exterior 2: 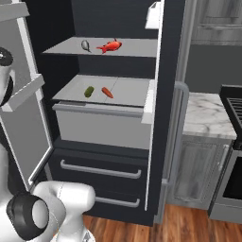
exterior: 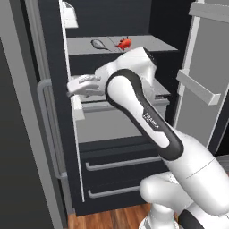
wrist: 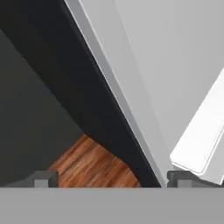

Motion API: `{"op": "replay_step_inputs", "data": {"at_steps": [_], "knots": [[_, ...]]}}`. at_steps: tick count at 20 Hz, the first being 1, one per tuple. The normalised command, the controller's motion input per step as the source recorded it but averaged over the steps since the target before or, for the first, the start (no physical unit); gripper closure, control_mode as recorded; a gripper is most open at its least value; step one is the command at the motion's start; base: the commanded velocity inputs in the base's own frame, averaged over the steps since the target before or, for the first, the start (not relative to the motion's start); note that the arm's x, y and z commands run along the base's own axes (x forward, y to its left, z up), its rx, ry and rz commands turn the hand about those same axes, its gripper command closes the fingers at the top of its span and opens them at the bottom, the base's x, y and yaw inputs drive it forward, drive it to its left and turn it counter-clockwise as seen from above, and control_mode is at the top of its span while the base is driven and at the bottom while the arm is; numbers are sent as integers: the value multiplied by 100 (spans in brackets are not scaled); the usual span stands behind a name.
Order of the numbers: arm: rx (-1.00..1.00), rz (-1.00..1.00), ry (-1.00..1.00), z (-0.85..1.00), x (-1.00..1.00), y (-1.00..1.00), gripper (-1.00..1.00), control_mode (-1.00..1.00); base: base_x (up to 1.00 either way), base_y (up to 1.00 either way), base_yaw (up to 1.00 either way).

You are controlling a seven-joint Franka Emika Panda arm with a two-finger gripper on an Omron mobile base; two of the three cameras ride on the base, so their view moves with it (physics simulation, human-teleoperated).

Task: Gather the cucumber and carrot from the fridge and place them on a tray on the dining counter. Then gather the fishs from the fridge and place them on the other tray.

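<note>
The fridge (exterior 2: 163, 118) stood open, black outside w/ light grey shelves, inner door panels and long grey bar handles – two lower drawers, both closed.

Right base view, L to R. Upper shelf: two fish. The slim silver-grey fish (exterior 2: 85, 45) lay w/ its long axis running front-to-back and a little sideways; the red-orange fish (exterior 2: 109, 46), spiky-finned, lay roughly across the shelf. They were near each other, not touching. Lower shelf: one stubby dark-green cucumber (exterior 2: 89, 91), long axis angled toward the back right, and just beside it one orange tapered carrot (exterior 2: 107, 92), angled the other way, so the two made a loose V. Apart, not touching. In the left base view the same two fish showed on the upper shelf: grey (exterior: 98, 44), then red (exterior: 124, 43).

The gripper (wrist: 113, 178) – seen in the hand view, two dark finger tips (wrist: 42, 179) set wide apart, jaws spread and holding nothing. Between them lay brown wood-grain floor (wrist: 89, 164), a black fridge edge and a light grey panel.
</note>
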Motion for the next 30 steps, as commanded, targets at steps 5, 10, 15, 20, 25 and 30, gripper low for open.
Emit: {"op": "replay_step_inputs", "data": {"at_steps": [5,10,15,20,25,30], "knots": [[-22,-28,-19,3,-11,-69,-100,-100,0,0,0],[-21,-26,-11,6,0,-79,-100,-100,0,0,0],[-18,-29,-6,0,0,-88,-100,-100,0,0,0],[-13,-25,-4,-2,0,-97,-100,-100,0,0,0],[-5,-20,1,-19,0,-91,-100,-100,0,0,0],[0,-11,12,-39,18,-66,-100,-100,0,0,0]]}}
